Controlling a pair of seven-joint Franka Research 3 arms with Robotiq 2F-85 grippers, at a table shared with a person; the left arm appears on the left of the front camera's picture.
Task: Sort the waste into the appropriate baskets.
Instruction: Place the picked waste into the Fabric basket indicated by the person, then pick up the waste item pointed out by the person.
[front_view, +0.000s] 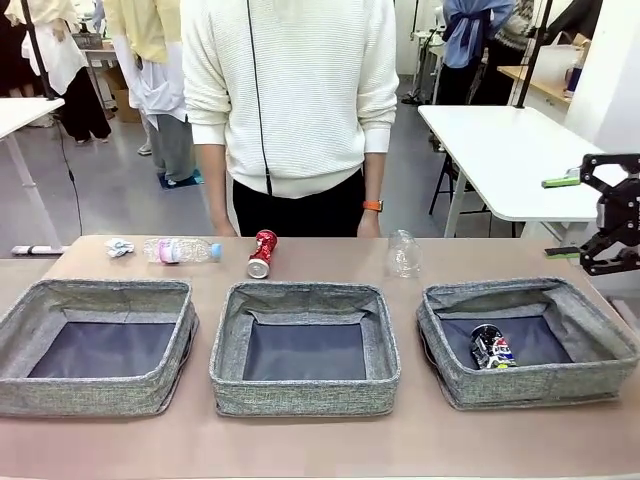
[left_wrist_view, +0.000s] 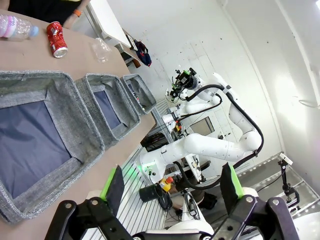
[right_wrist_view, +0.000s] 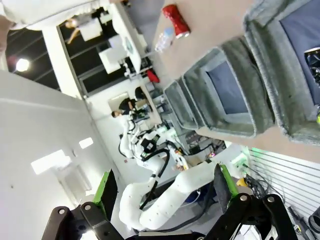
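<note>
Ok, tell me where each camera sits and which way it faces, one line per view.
Front view: fixed on the robot's side, facing across the table at the person; the open right tool shows at the picture's right edge.
Left wrist view: on that arm's wrist, looking along the row of baskets toward the right arm; the open left tool rises below.
Right wrist view: on that arm's wrist, looking along the same row toward the left arm; the right tool rises below.
Shared: all three show the red can.
</note>
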